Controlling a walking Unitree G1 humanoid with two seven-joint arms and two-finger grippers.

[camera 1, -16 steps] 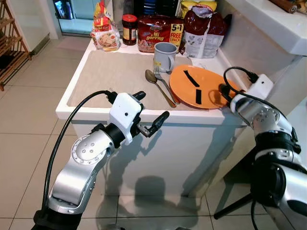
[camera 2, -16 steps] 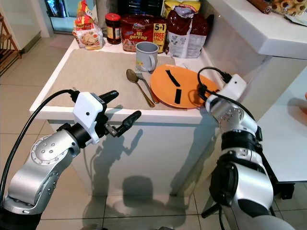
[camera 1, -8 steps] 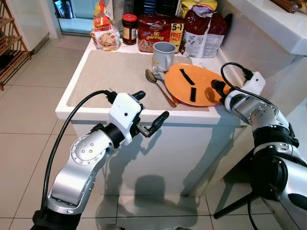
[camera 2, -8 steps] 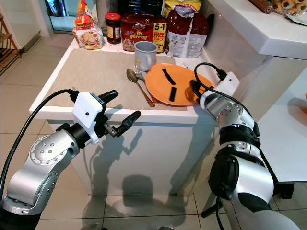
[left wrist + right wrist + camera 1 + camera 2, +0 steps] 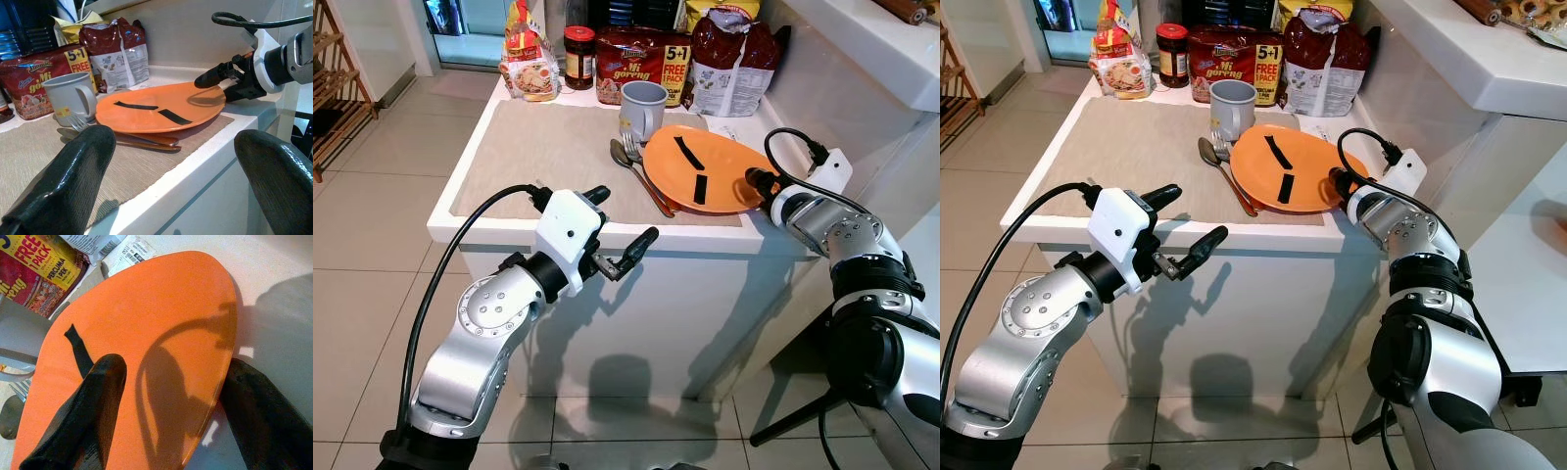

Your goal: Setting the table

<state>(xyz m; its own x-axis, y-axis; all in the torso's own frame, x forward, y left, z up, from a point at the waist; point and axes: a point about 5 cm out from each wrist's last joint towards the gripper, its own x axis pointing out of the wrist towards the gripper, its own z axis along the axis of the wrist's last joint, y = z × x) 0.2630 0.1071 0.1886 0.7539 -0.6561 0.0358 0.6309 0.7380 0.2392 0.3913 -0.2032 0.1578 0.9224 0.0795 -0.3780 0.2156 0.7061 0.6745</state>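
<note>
The right gripper (image 5: 1340, 182) has its jaws clamped on the near right rim of the orange plate (image 5: 1285, 168), one finger lying on the plate's upper face and the other under its edge; the plate stretches away from those jaws toward the grey mug (image 5: 1231, 106), its far side raised onto the cutlery so that it sits tilted rather than flat; two black strips on its face run roughly end to end, pointing from the mug side toward the counter's front edge; just beyond the plate from the jaws, a spoon (image 5: 1217, 166) and a fork (image 5: 628, 149) lie side by side on the beige placemat (image 5: 548, 152), long axes running from the mug toward the front edge, the plate's rim overlapping them; behind the mug stands a red packet (image 5: 641, 65) reading "Mi goreng" with a yellow panel "5+1 FREE PACK", a dark red bag (image 5: 729, 63) beside it, and a brown jar with a red lid (image 5: 578, 58) and a noodle bag (image 5: 530, 66) farther along; the left gripper (image 5: 625, 235) hovers in front of the white counter (image 5: 480, 228), above its edge, jaws wide apart and holding nothing, the plate and cutlery straight ahead of them.
</note>
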